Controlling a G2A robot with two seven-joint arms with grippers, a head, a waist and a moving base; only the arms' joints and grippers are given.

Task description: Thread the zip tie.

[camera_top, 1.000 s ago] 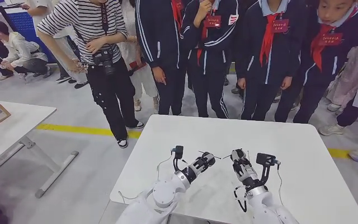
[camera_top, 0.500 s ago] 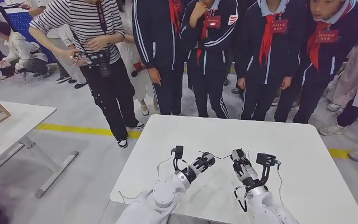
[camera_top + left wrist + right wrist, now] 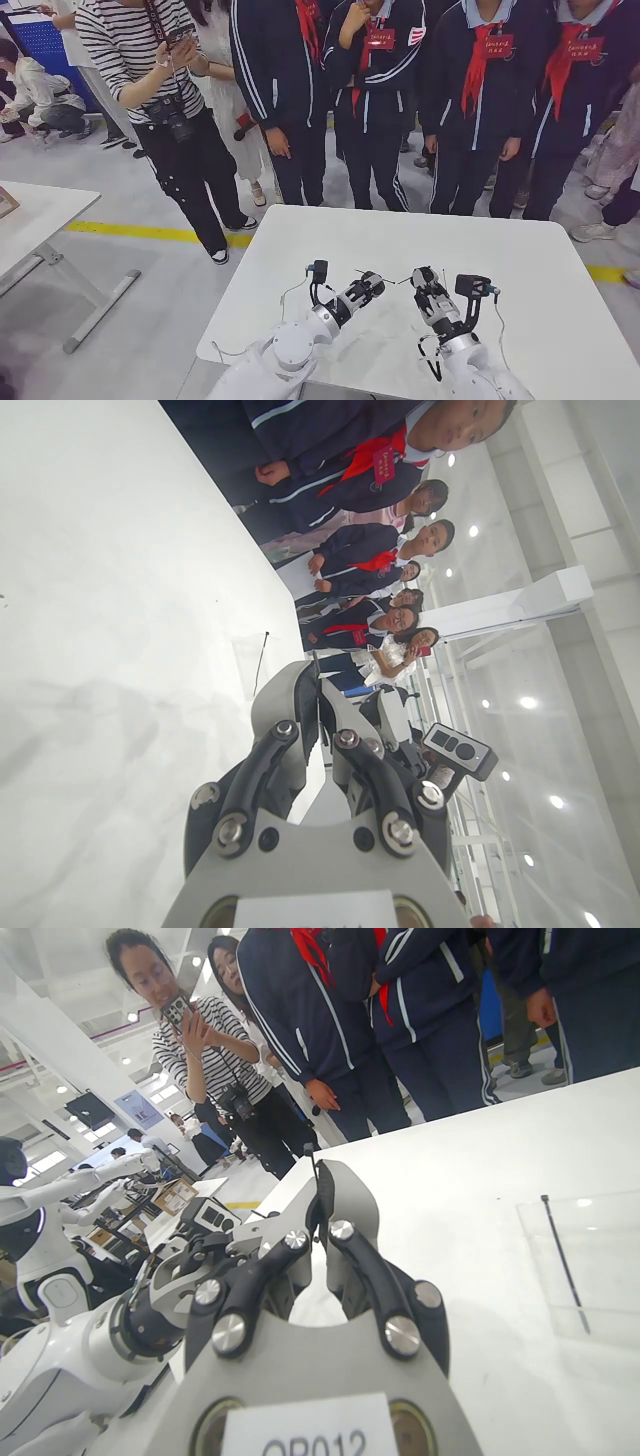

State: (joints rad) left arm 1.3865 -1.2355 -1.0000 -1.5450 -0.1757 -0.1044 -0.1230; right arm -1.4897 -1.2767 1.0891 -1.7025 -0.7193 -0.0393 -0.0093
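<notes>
Up top, the left gripper (image 3: 372,285) hangs at 9 o'clock from the right gripper (image 3: 425,278), over the white table (image 3: 520,260). Left wrist view: its fingers (image 3: 280,700) are pressed together. Right wrist view: fingers (image 3: 350,1198) pinch a black zip tie (image 3: 310,1149); a spare zip tie (image 3: 565,1263) lies on a clear sheet (image 3: 605,1238).

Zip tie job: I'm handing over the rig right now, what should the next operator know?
Right gripper: fingers shut on the zip tie, head poking out.
Left gripper: fingers shut, a thin dark end showing, apparently the tie's tail.
Both hang over the table, tips facing, apart.
A spare tie lies on a clear sheet.
Done: tie picked up.
To do: push tail through head.
</notes>
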